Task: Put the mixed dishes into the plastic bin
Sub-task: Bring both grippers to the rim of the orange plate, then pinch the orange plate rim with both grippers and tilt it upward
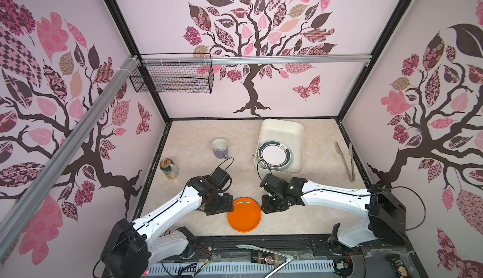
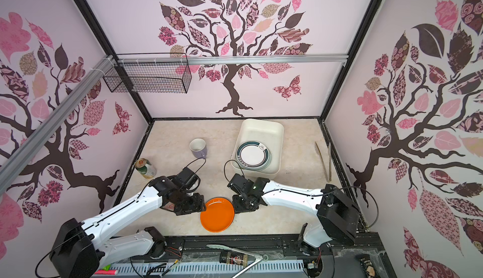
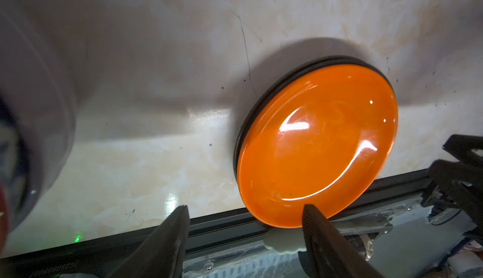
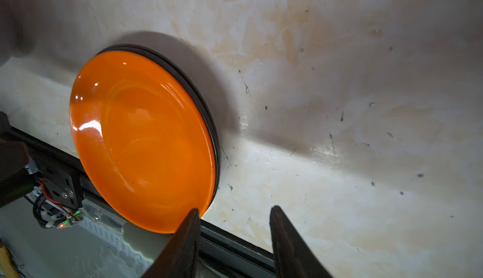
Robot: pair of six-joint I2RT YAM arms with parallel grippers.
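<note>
Orange plate (image 1: pixel 244 215) sits on black plate (image 3: pixel 264 96) at the table's front edge, not lifted. Left gripper (image 3: pixel 245 207) and right gripper (image 4: pixel 234 208) flank it, both spread, holding nothing. Plastic bin (image 1: pixel 282 127) holds one dark-ringed plate (image 1: pixel 274 155). Lavender mug (image 1: pixel 220 148) is outside the bin. Green can (image 1: pixel 169 168) and wooden utensils (image 1: pixel 346 161) are well clear; path to the bin looks open.

Glossy orange plate (image 1: pixel 244 214) lies flat atop a black plate (image 3: pixel 244 133).

Marbled tabletop (image 1: pixel 198 138): lavender mug (image 1: pixel 220 148), drink can (image 1: pixel 169 168), cream bin (image 1: pixel 282 130), wooden utensils (image 1: pixel 345 161), black plate (image 3: pixel 326 60) under orange plate (image 1: pixel 244 214).
</note>
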